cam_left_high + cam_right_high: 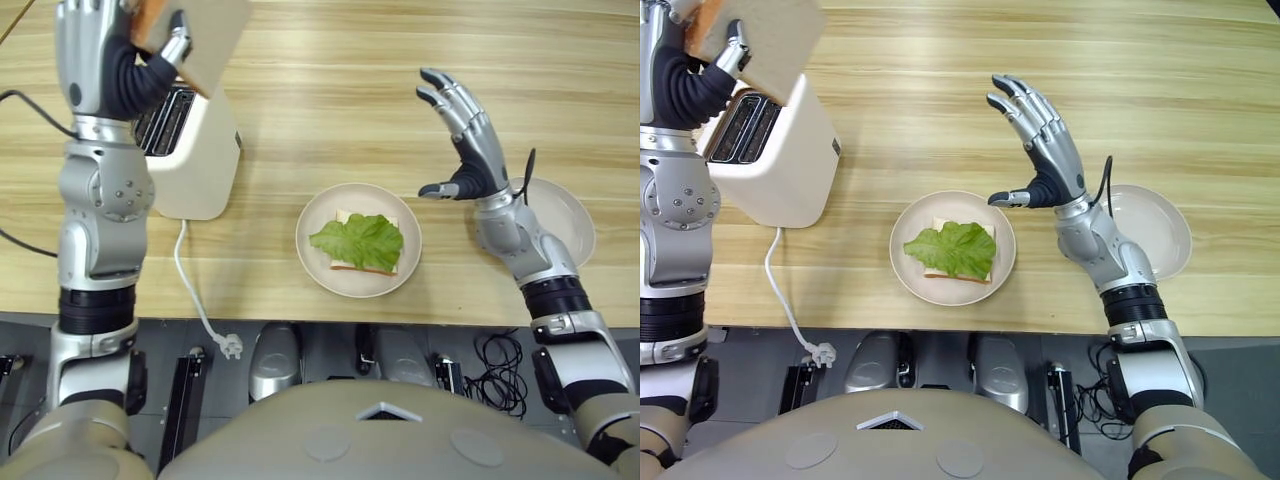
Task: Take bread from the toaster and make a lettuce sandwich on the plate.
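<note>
Far left, my left hand [100,55] is up at the top edge, fingers curled and gripping a bread slice [210,40]. The thumb presses on the slice's near face and the other fingers are behind it, mostly hidden. The slice is tilted, and most of it sticks out to the right of the fingers. A browned crust edge shows at the top by the fingertips. The slice is held above the toaster [195,160], over its right side. I can't tell if its lower edge touches the toaster body.

The toaster is white and sits on the wooden table [350,100] with its slots facing up under my left wrist. Its cord [190,290] runs down off the near table edge, and the plug lies loose below.

In the centre, near the front edge, is the plate [312,262]. A bottom slice [346,216] lies flat on it with a lettuce leaf [360,240] spread on top, covering most of the bread. Nothing lies on the lettuce.

Right of that, my right hand [468,145] is open and holds nothing. The fingers are spread and point away from me, and the thumb sticks out toward the plate. It is just beside the plate's upper right rim and clear of the lettuce and bread.

A second plate [572,215] is at far right, partly under my right wrist.
</note>
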Tool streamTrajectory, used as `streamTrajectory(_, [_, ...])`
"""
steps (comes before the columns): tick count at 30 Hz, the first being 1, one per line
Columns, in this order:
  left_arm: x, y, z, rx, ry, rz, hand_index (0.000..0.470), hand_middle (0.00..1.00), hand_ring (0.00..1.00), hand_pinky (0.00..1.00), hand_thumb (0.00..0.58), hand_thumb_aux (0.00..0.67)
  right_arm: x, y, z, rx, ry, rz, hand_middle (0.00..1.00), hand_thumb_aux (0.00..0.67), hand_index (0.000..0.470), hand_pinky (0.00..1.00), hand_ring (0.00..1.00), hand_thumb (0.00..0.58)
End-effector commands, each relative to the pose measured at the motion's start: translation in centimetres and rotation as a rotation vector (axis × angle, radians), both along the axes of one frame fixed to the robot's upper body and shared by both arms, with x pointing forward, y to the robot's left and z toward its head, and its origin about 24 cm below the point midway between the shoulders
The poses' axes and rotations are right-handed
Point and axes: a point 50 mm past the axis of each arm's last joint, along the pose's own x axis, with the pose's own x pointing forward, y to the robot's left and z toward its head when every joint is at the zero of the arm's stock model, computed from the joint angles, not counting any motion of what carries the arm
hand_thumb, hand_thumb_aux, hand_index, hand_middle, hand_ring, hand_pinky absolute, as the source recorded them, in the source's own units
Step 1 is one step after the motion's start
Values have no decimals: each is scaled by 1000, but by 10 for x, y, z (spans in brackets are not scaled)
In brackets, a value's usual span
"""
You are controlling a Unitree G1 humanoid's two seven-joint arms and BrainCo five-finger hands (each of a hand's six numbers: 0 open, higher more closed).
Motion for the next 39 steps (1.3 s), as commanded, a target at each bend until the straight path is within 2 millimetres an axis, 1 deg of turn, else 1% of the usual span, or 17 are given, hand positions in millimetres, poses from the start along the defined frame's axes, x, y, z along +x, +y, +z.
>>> streamTrajectory(1, [12,-34,-35,-105,349,-343,460,1000,1000,1000,580,670,-14,1,9,-42,-96,54,0,0,0,0,0,0])
streamTrajectory(3, [19,-46,-57,-122,527,-477,460,1000,1000,1000,580,670,-20,4,10,-94,-113,86,0,0,0,0,0,0])
streamTrajectory(7, [28,-58,-94,-164,838,-702,460,1000,1000,1000,580,670,-32,10,2,-234,-87,188,0,0,0,0,0,0])
streamTrajectory(10, [27,-69,-111,-210,1004,-908,460,1000,1000,1000,580,670,-40,10,-6,-339,-52,259,0,0,0,0,0,0])
streamTrajectory(12, [29,-76,-125,-210,1103,-974,460,1000,1000,1000,580,670,-43,8,-11,-396,-27,283,0,0,0,0,0,0])
streamTrajectory(15, [31,-82,-139,-185,1198,-1030,460,1000,1000,1000,580,670,-44,8,-18,-451,10,310,0,0,0,0,0,0])
streamTrajectory(20, [36,-97,-167,-105,1340,-1014,460,1000,1000,1000,580,670,-47,10,-37,-590,114,373,0,0,0,0,0,0])
streamTrajectory(23, [38,-103,-177,-72,1367,-982,460,1000,1000,1000,580,670,-48,11,-45,-628,162,388,0,0,0,0,0,0])
streamTrajectory(28, [42,-106,-181,-11,1339,-929,460,1000,1000,1000,580,670,-49,11,-56,-678,231,400,0,0,0,0,0,0])
streamTrajectory(34, [46,-104,-178,26,1317,-916,460,1000,1000,1000,580,670,-49,7,-72,-747,341,396,0,0,0,0,0,0])
streamTrajectory(39, [50,-106,-169,36,1280,-929,460,1000,1000,1000,580,670,-46,-1,-95,-844,493,358,0,0,0,0,0,0])
